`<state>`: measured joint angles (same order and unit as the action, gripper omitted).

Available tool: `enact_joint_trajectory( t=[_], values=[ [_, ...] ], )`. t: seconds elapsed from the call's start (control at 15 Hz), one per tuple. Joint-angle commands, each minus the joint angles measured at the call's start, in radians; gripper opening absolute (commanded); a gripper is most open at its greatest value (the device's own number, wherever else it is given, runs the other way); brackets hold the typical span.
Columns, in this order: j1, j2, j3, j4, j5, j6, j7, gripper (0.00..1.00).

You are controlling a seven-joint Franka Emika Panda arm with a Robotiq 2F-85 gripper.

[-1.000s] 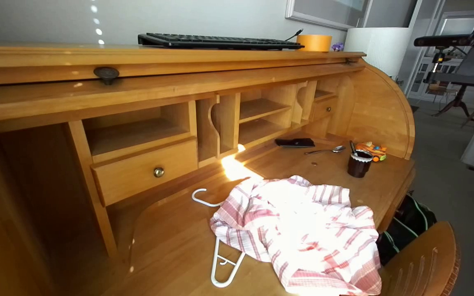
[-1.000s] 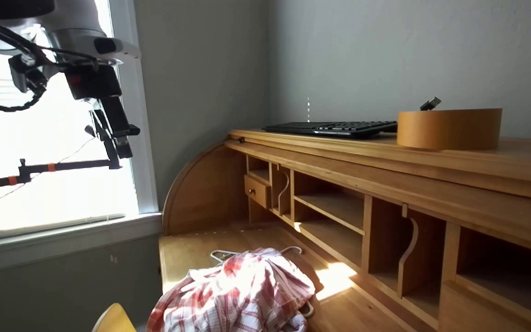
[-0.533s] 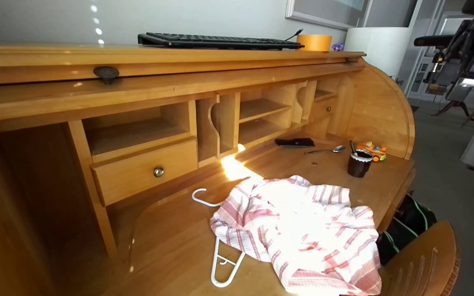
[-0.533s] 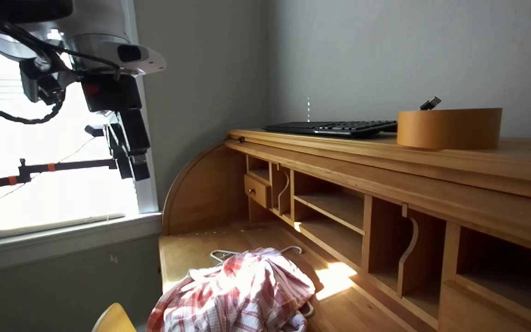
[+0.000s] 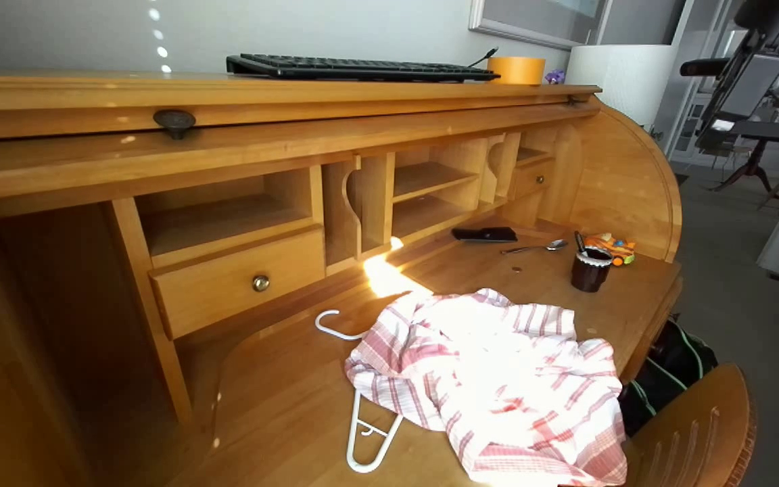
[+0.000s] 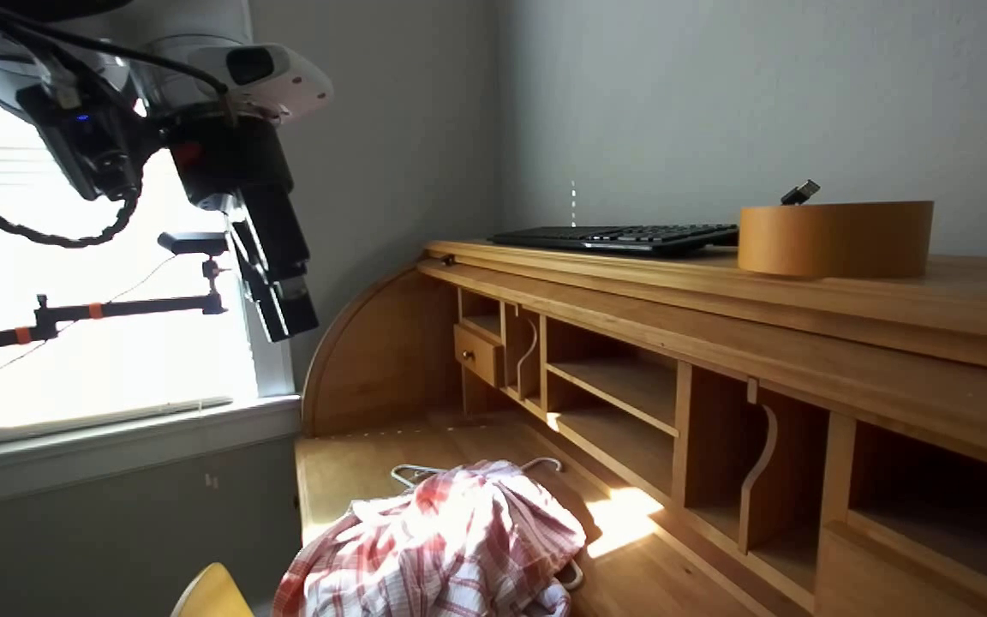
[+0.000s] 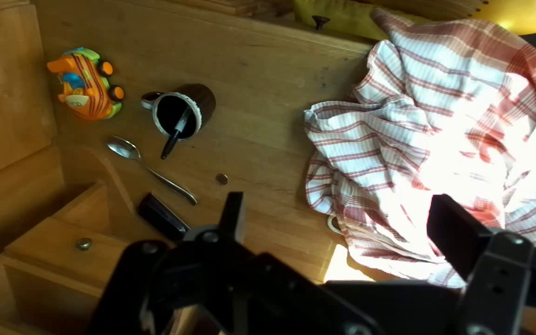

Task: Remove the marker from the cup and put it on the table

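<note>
The marker (image 7: pixel 176 132) is a dark pen with a grey band, leaning in the cup with its end over the rim. It also shows in an exterior view (image 5: pixel 579 242). The cup (image 7: pixel 206 100) is small and dark with a pale rim and stands upright on the desk (image 7: pixel 258 149); it also shows in an exterior view (image 5: pixel 590 276). My gripper (image 7: pixel 338 202) is open and empty, high above the desk. In the wrist view the cup lies up and left of the fingers. In an exterior view the gripper (image 6: pixel 295 330) hangs in front of the window.
A striped cloth (image 7: pixel 351 153) with a white hanger (image 5: pixel 356 433) lies mid-desk. Near the cup are a toy car (image 7: pixel 86 88), a spoon (image 7: pixel 156 174), a flat black object (image 7: pixel 162 217) and a coin (image 7: pixel 222 179). A chair (image 5: pixel 694 433) stands at the front. Cubbyholes (image 6: pixel 605 377) line the back.
The arm and gripper have moved right and downward in an exterior view, and come further into view from the upper right in an exterior view. The cup, marker and cloth have not moved.
</note>
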<state>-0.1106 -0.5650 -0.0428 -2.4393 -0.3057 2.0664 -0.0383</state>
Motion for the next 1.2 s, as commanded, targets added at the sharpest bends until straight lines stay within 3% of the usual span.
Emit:
enact_joint_trajectory(
  t=[0.0, 0.13, 0.33, 0.67, 0.73, 1.13],
  values=[
    [-0.027, 0.06, -0.031, 0.014, -0.017, 0.046, 0.0, 1.0],
    [-0.028, 0.09, -0.065, 0.011, -0.014, 0.106, -0.058, 1.0],
    [-0.077, 0.171, -0.082, 0.04, -0.048, 0.125, -0.015, 1.0],
    [-0.087, 0.3, -0.167, 0.091, 0.039, 0.121, -0.102, 1.0],
    [-0.092, 0.23, -0.139, 0.051, -0.002, 0.118, -0.061, 1.0],
    [-0.092, 0.293, -0.159, 0.084, 0.019, 0.118, -0.082, 1.0]
  ],
)
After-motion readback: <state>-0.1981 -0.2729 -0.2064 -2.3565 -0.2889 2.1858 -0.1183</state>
